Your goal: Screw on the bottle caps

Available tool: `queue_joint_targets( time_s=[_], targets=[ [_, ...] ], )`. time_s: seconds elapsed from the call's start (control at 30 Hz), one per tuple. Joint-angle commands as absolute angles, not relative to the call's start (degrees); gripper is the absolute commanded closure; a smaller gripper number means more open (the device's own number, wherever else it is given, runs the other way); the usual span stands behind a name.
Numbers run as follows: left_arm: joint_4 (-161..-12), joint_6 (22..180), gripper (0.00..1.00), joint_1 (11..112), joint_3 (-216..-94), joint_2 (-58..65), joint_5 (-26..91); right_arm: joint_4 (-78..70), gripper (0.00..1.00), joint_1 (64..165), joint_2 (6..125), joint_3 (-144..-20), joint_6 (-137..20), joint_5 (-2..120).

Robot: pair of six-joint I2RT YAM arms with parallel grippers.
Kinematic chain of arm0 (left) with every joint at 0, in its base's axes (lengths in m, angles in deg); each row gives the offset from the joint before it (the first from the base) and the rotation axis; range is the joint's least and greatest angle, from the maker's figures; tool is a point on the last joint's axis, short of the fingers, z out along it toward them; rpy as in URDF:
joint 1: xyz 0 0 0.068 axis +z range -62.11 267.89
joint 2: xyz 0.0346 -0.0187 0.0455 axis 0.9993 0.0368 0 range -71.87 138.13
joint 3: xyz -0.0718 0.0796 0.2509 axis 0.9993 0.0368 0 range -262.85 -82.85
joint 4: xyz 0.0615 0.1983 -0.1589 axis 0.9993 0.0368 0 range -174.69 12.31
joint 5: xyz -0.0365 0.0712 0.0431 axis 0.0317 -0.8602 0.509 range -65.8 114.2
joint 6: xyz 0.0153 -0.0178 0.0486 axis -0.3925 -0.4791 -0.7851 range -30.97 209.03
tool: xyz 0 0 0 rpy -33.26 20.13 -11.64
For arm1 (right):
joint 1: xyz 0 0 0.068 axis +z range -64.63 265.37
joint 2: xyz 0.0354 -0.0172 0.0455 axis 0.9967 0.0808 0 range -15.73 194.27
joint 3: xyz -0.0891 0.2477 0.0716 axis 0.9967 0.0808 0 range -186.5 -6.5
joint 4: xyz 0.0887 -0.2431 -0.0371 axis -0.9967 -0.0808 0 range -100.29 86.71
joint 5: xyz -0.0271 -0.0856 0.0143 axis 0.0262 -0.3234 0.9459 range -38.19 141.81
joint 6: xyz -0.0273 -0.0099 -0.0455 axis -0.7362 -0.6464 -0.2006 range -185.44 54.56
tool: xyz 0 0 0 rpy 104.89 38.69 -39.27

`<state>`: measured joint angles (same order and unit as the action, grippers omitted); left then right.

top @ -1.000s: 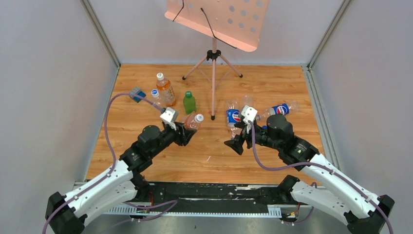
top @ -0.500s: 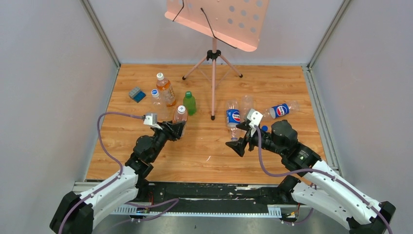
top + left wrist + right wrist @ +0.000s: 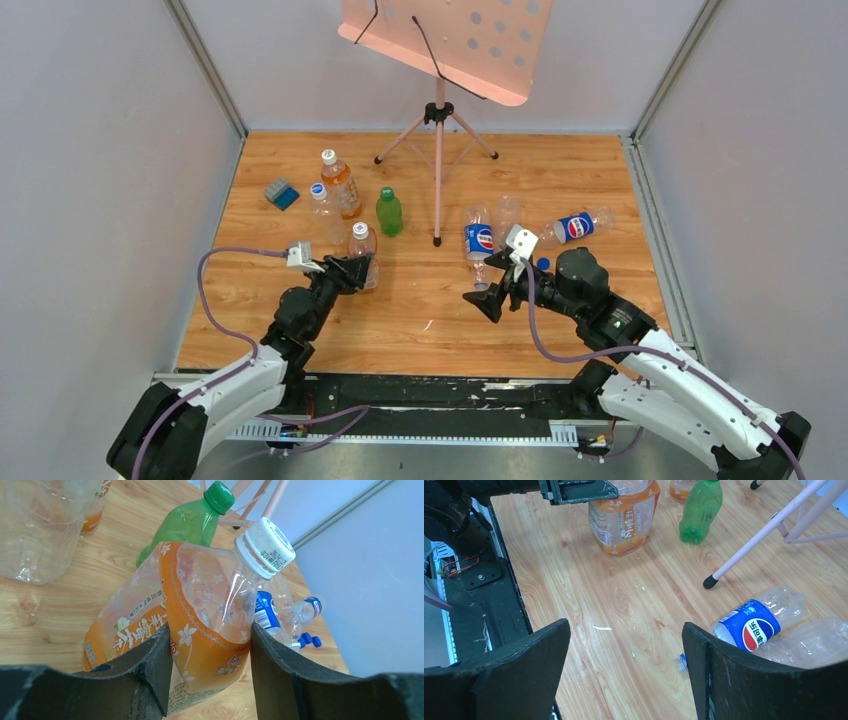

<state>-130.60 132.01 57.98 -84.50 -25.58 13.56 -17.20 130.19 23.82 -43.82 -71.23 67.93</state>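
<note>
The left hand [image 3: 210, 637] pinches the orange-labelled bottle [image 3: 200, 600] by its thin, creased wall. A harder squeeze could buckle it, and a skewed release could tip it. Its white cap [image 3: 265, 542] sits on the neck, above the fingers. The right hand [image 3: 624, 645] hangs spread and empty. Loose blue caps [image 3: 309, 640] lie toward the right edge of the counter [image 3: 430, 300].

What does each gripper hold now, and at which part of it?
The left gripper holds the orange-label bottle by its labelled body, below the white cap. The right gripper is open and empty.
</note>
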Motion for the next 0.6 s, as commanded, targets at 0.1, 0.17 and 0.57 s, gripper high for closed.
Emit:
queue_joint_targets(
  time_s=[0.1, 0.17, 0.57],
  targets=[
    [-128.53, 135.13, 0.71, 58.44, -81.38, -31.80, 9.47, -14.72, 0.17, 130.37, 23.64, -43.32, -70.61, 68.53],
    [-125.08, 135.31, 0.61, 58.45, -81.44, -34.82, 8.81, -14.72, 0.16, 130.37, 23.80, -43.41, -70.62, 68.50],
    [-115.34, 137.60, 0.35, 58.45, -81.58, -40.78, 6.24, -14.96, 0.15, 130.36, 24.01, -44.19, -70.63, 68.04]
  ],
)
